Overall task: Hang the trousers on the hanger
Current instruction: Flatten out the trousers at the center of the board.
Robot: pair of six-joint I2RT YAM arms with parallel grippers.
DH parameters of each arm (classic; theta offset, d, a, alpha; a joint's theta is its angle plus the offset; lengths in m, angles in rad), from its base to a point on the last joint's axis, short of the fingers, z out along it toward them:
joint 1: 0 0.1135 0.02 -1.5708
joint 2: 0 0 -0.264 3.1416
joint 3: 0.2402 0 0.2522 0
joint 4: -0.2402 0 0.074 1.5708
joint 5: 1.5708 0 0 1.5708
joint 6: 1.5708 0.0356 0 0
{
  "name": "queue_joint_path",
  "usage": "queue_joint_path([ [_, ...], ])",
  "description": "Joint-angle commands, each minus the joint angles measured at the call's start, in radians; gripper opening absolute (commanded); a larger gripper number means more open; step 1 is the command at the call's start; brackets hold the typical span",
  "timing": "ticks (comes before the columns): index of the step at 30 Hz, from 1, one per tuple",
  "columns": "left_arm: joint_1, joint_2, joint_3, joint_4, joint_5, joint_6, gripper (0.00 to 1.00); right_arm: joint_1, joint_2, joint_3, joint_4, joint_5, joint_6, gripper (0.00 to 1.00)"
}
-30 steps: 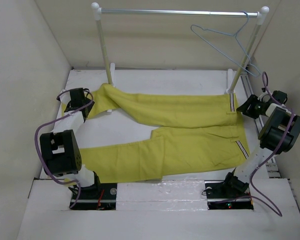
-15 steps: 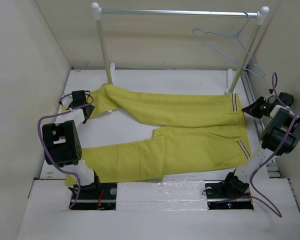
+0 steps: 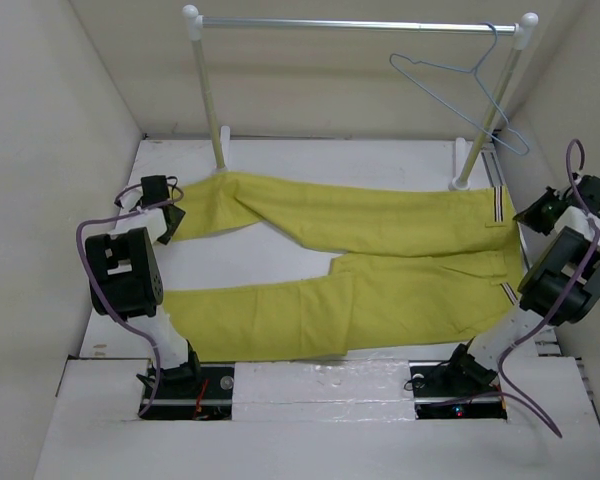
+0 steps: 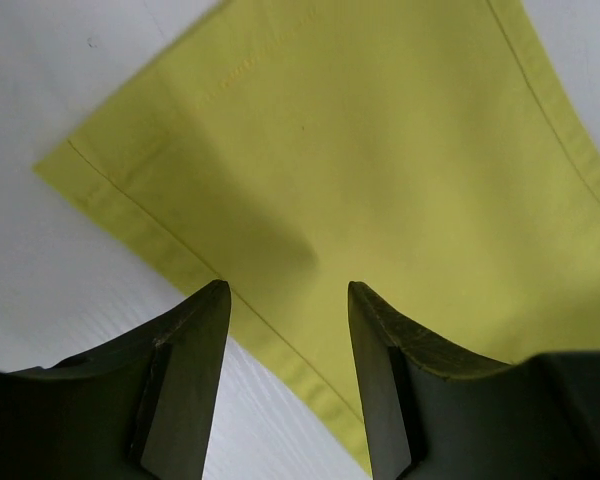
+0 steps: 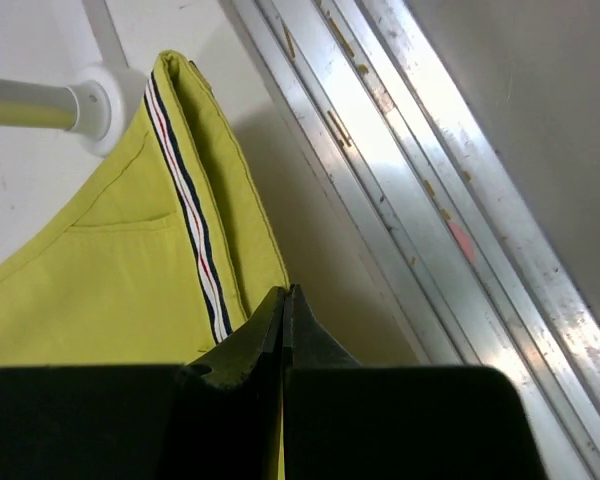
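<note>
The mustard-yellow trousers [image 3: 380, 250] lie flat across the white table, legs pointing left, striped waistband [image 5: 185, 190] at the right. My right gripper [image 3: 528, 215] is shut on the waistband edge, and a sliver of yellow cloth shows between its fingers [image 5: 283, 292]. My left gripper [image 3: 167, 215] hovers open over the hem of the far leg [image 4: 380, 150], with the cuff edge running between its fingertips [image 4: 288, 290] and nothing pinched. The pale blue wire hanger [image 3: 460, 75] hangs tilted from the right end of the rail.
A silver rail [image 3: 360, 24] on two white posts [image 3: 208, 90] stands across the back; one post's base [image 5: 95, 105] sits by the waistband. Metal tracks [image 5: 430, 200] run along the table's right edge. Beige walls enclose the sides and the back.
My right gripper has shut on the waistband and moved right, dragging the trousers right. The far leg has slid right too. My left gripper came down towards the cuff.
</note>
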Motion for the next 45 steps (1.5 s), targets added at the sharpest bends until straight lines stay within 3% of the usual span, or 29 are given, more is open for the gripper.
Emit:
queue_joint_path([
  [1,0.002,-0.026,0.060,-0.049,-0.069,0.011,0.46,0.049,-0.028,0.062,-0.019,0.148,-0.059,0.00],
  [3,0.002,-0.054,0.077,-0.065,-0.098,0.006,0.46,0.112,-0.040,0.039,-0.028,0.190,-0.059,0.16],
  [4,0.002,-0.066,0.086,-0.073,-0.100,0.002,0.46,0.138,-0.051,0.022,-0.012,0.203,-0.060,0.42],
  [6,0.002,-0.136,0.094,-0.064,-0.099,0.006,0.47,0.190,-0.095,-0.013,-0.021,0.291,-0.056,0.61],
  [8,-0.007,-0.248,0.065,-0.029,-0.141,0.063,0.49,0.299,-0.149,-0.028,-0.036,0.357,-0.040,0.67],
  [12,-0.007,-0.299,0.033,-0.096,-0.112,0.074,0.52,0.355,-0.209,-0.013,-0.066,0.439,-0.028,0.69],
  [13,0.039,-0.319,-0.048,-0.128,-0.059,0.034,0.62,0.391,-0.247,-0.022,-0.074,0.483,-0.020,0.69],
  [15,0.054,-0.325,-0.082,-0.125,-0.043,0.025,0.65,0.401,-0.288,-0.031,-0.064,0.488,-0.022,0.69],
  [19,0.148,-0.331,-0.217,-0.087,0.026,0.006,0.66,0.433,-0.405,-0.119,-0.039,0.502,-0.031,0.68],
  [22,0.171,-0.281,-0.222,-0.061,0.041,0.009,0.65,0.456,-0.483,-0.209,-0.019,0.470,-0.042,0.68],
  [28,0.171,-0.122,-0.133,-0.095,0.030,-0.004,0.54,0.552,-0.603,-0.402,0.015,0.409,-0.048,0.68],
  [31,0.171,-0.082,-0.103,-0.076,0.024,0.014,0.41,0.553,-0.657,-0.461,0.036,0.355,-0.065,0.68],
  [32,0.171,-0.074,-0.093,-0.064,0.018,0.020,0.36,0.553,-0.690,-0.490,0.036,0.309,-0.077,0.68],
  [34,0.171,-0.048,-0.057,-0.053,0.004,0.055,0.04,0.594,-0.721,-0.521,0.041,0.277,-0.091,0.67],
  [35,0.171,-0.039,-0.040,-0.068,-0.008,0.063,0.00,0.614,-0.739,-0.548,0.044,0.261,-0.091,0.68],
  [40,0.171,-0.037,0.124,-0.134,-0.123,0.106,0.00,0.689,-0.735,-0.600,0.005,0.277,-0.120,0.69],
  [45,0.180,-0.009,0.224,-0.171,-0.132,0.120,0.00,0.741,-0.761,-0.643,0.004,0.246,-0.120,0.69],
])
